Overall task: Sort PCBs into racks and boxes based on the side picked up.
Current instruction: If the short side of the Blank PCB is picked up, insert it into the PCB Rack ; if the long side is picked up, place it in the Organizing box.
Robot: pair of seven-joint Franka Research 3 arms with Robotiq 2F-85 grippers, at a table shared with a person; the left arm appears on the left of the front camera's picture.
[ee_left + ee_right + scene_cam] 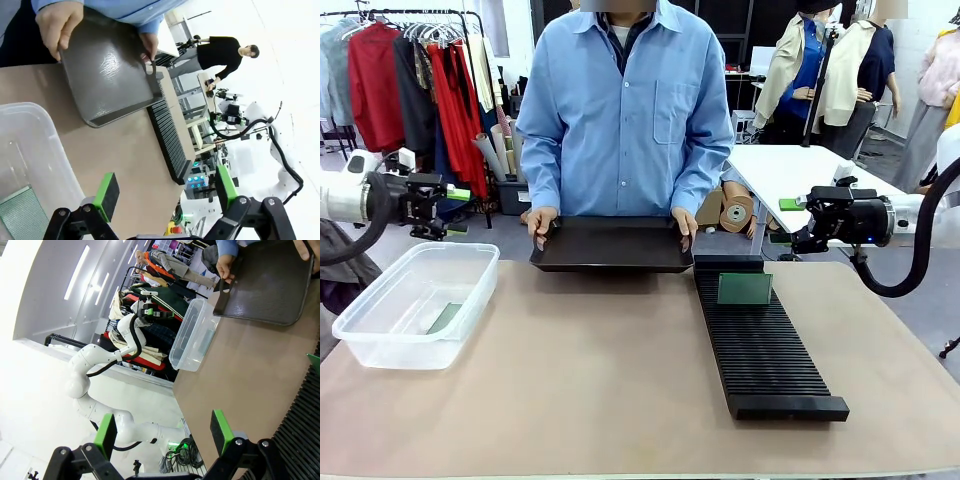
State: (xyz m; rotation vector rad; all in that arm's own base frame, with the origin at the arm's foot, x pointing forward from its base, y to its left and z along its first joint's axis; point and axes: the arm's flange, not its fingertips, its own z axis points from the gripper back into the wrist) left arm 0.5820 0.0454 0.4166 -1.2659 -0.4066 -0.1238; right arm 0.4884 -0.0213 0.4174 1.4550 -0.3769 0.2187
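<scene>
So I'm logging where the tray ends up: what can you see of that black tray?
The black tray is shallow, rectangular and dark, with a raised rim and a slightly glossy floor. It sits at the table's far edge, gripped at both short ends by the person's hands. The rack is just beside it. No boards are visible in it.

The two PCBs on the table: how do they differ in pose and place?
The PCB in the rack stands upright in a slot of the black rack; the PCB in the tub lies flat on the floor of the clear tub. Both are green rectangular boards, untouched by either gripper.
</scene>
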